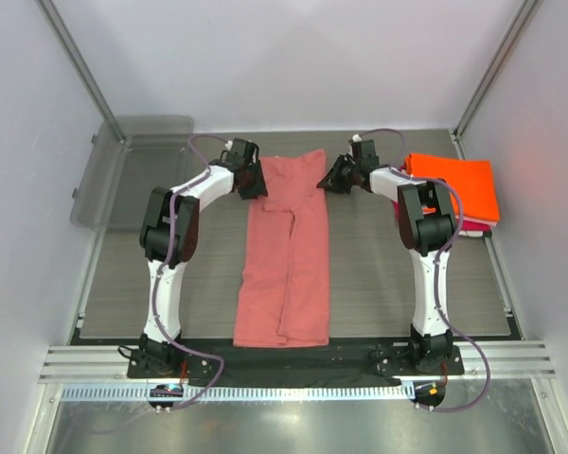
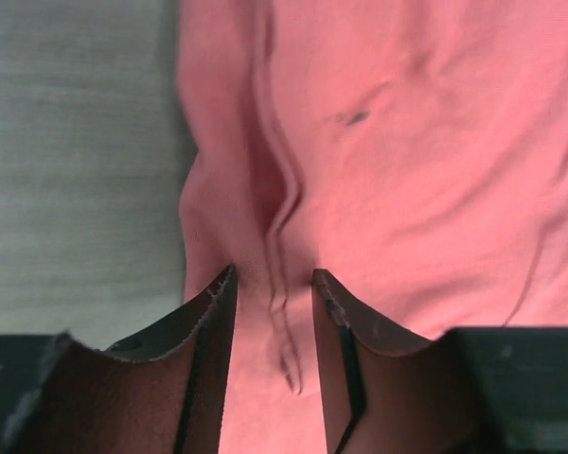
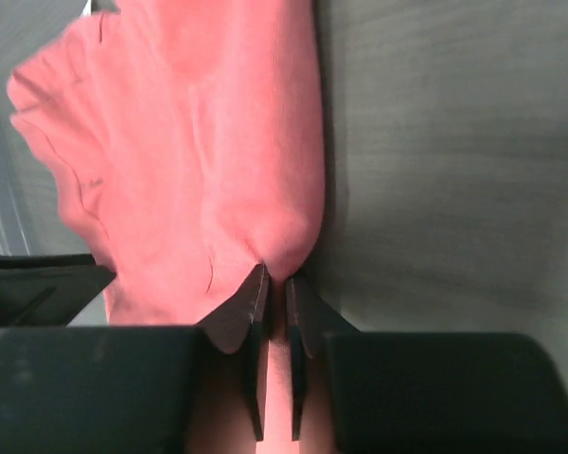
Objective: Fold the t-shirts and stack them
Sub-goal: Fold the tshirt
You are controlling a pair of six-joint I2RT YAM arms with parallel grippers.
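- The salmon-pink shirt (image 1: 284, 265) lies down the middle of the table (image 1: 388, 284), folded lengthwise into a long strip that runs from the table's far edge to its near edge.
- The left gripper (image 1: 251, 182) is low over the far part of the table, at the strip's left edge. In the left wrist view its fingers (image 2: 218, 307) stand moderately apart, with pink cloth and a thin fold ridge in the gap; nothing is pinched.
- The right gripper (image 1: 335, 178) is at the same depth of the table, at the strip's right edge. Its fingers (image 3: 249, 305) are nearly together, nipping a small bulge of the shirt's edge.
- The bright orange shirt (image 1: 459, 182) sits folded flat in the table's far right corner, well apart from the strip.
- Other folded cloth (image 1: 477, 229) peeks out under its near edge, too small for me to sort.
- A clear grey tray (image 1: 123, 180) rests at the table's far left corner, partly off the table's side.
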